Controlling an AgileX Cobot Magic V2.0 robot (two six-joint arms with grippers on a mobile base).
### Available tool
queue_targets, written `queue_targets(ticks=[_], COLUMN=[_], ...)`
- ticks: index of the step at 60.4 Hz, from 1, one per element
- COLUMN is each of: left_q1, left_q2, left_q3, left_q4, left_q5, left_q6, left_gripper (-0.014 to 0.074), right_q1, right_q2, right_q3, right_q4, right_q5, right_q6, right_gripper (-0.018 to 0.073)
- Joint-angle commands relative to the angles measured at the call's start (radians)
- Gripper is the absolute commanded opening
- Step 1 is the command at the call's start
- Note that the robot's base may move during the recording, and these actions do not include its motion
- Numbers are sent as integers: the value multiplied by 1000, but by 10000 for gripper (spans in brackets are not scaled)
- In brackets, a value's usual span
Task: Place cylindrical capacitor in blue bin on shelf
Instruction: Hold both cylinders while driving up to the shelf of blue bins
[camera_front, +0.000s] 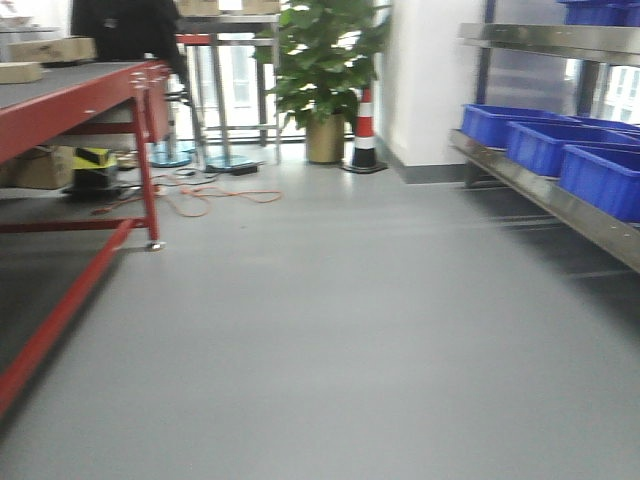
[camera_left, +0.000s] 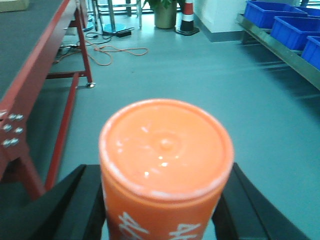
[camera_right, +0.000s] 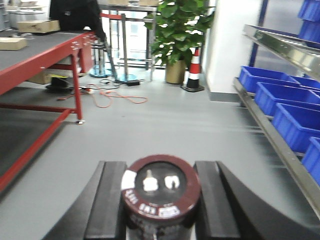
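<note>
The cylindrical capacitor (camera_right: 160, 187), dark maroon with two metal terminals on top, stands upright between the black fingers (camera_right: 112, 200) of my right gripper (camera_right: 161, 207), which is shut on it. My left gripper (camera_left: 162, 212) is shut on an orange cylinder (camera_left: 165, 150) with white lettering. The steel shelf (camera_front: 560, 200) runs along the right wall, its rail (camera_right: 277, 147) carrying several blue bins (camera_front: 545, 145) (camera_right: 295, 122) (camera_left: 292, 30). Both grippers hang over open floor, well short of the shelf. Neither gripper shows in the front view.
A red-framed table (camera_front: 70, 95) with cardboard boxes (camera_front: 50, 48) stands at the left. Ahead are a potted plant (camera_front: 325, 70), a striped traffic cone (camera_front: 365, 130) and an orange cable (camera_front: 215, 195) on the floor. A black cloth hangs behind the table.
</note>
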Motion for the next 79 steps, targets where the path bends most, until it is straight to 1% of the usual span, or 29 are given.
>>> queue_targets(ticks=[1, 79], left_q1=[-5, -5], left_q2=[-3, -3], left_q3=[-6, -6], left_q4=[-2, -2], left_q5=[-27, -27], left_q6=[-5, -5], left_gripper=[-111, -111], right_q1=[0, 0], right_q2=[-2, -2], right_q3=[-8, -8], right_q4=[-1, -1], right_q5=[-22, -22], right_q6=[-2, -2], right_gripper=[-162, -162])
